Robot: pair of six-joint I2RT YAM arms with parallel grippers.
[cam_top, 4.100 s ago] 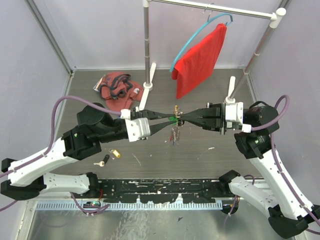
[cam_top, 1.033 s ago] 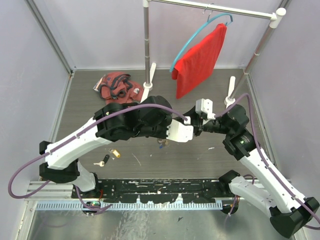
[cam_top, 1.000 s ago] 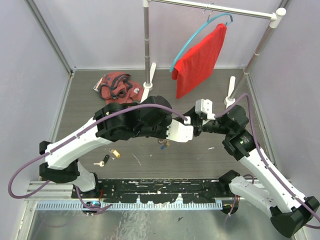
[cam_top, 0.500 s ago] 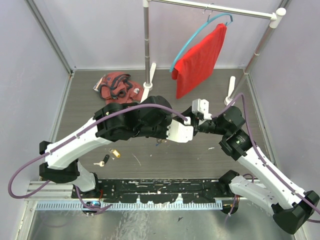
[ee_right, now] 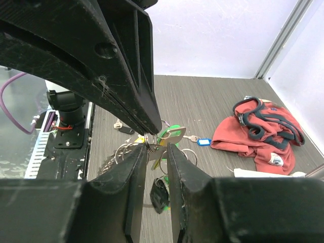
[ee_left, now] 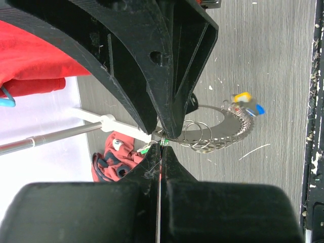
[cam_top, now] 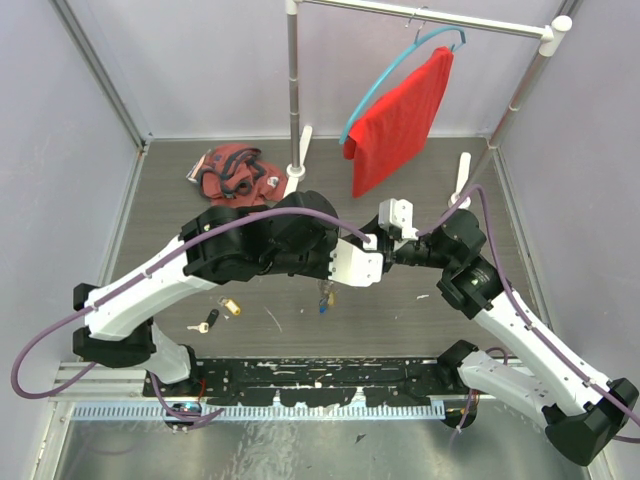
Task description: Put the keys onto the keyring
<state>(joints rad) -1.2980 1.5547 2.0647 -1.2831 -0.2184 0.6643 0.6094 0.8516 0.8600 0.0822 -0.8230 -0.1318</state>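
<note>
Above the middle of the grey wood-grain counter (cam_top: 400, 315) the two arms meet tip to tip. The left tool (ee_left: 161, 148) is fully closed, its black fingers pressed together on the wire of the silver metal keyring (ee_left: 198, 135), which shows in the left wrist view as several overlapping loops just beside the fingertips. A bunch hangs from those loops, clear of the counter: a length of fine metal chain (ee_left: 237, 127) and blurred keys with yellow and blue plastic tags (ee_left: 247, 104), seen from above as a small dangling cluster (cam_top: 325, 298) below the tools. The right tool (ee_right: 158, 153) faces the left one, its jaws narrowly apart; a silver key with a green plastic head (ee_right: 169, 135) stands tilted in the gap, its blade between the fingers, but whether the pads press on it cannot be told. This key's head lies right at the tip of the left tool, against the loops. Two loose keys lie well apart from the bunch on the counter's near left: one with a yellow tag (cam_top: 231, 306) and one with a black head (cam_top: 206, 324). Another with a blue tag (ee_right: 201, 141) lies on the counter in the right wrist view. A crumpled rust-red bag with black straps (cam_top: 232, 172) lies at the far left, and a red cloth (cam_top: 400, 120) hangs from a blue hanger on the rail.
</note>
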